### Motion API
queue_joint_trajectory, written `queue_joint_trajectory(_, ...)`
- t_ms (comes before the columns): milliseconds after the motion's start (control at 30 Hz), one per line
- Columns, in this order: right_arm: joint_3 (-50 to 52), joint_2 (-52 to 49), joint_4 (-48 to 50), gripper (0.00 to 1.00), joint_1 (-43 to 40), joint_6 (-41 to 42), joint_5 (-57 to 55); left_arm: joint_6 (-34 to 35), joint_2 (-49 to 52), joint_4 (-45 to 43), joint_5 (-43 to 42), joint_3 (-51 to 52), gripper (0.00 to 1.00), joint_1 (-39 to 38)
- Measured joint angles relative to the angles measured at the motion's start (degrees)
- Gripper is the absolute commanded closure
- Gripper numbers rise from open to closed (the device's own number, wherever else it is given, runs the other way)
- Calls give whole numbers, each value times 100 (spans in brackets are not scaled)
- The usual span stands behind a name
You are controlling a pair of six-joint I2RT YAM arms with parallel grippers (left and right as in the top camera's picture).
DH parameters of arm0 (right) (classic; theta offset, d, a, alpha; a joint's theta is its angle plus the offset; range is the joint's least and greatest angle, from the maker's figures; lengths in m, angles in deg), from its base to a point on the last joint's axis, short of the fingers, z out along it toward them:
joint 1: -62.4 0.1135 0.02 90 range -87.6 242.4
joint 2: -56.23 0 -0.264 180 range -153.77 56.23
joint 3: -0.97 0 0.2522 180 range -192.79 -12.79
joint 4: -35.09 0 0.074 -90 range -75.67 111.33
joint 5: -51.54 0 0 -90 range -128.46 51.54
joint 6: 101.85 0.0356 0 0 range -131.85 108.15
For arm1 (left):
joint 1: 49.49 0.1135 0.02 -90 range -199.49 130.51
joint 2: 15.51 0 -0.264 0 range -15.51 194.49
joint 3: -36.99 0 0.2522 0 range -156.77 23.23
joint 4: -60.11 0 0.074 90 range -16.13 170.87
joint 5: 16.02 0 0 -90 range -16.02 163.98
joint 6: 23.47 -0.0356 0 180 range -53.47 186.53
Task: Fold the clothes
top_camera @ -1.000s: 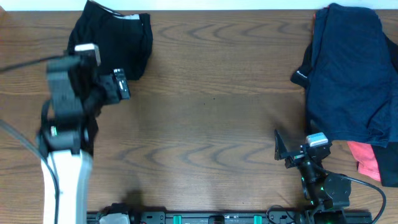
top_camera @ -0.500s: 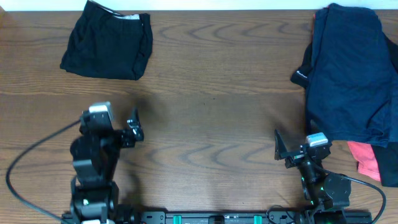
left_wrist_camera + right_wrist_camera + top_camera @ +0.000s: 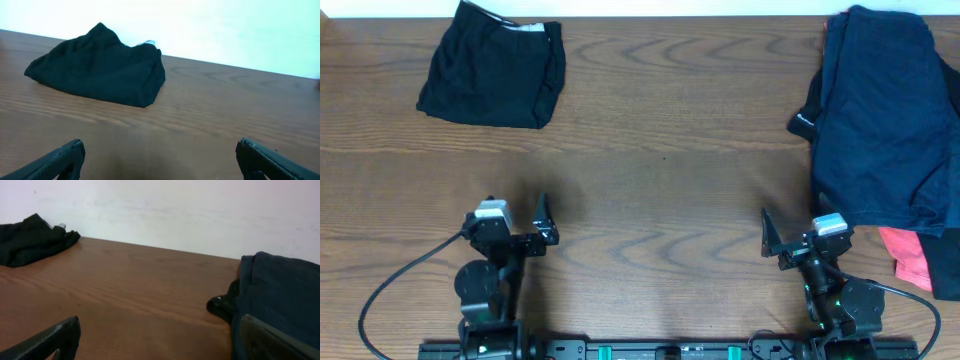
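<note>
The left tool [image 3: 545,220] has pulled back to the near edge of the desk [image 3: 660,150], spread wide and empty like the right tool [image 3: 773,240], leaving the black shorts [image 3: 495,65] bundled compactly at the far left corner, so the fold looks finished.

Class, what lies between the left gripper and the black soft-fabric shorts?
Only bare brown wooden tabletop separates the left gripper from the black soft-fabric shorts; the overhead and left wrist views both show it.
</note>
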Motion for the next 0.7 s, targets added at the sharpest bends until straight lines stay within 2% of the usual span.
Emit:
queue_joint_trajectory(533, 0, 0, 0, 1, 0, 0, 0, 0, -1329, 761, 31, 223, 2, 0)
queue_joint_trajectory(700, 0, 0, 0, 1, 0, 2, 0, 0, -1427, 782, 35, 212, 2, 0)
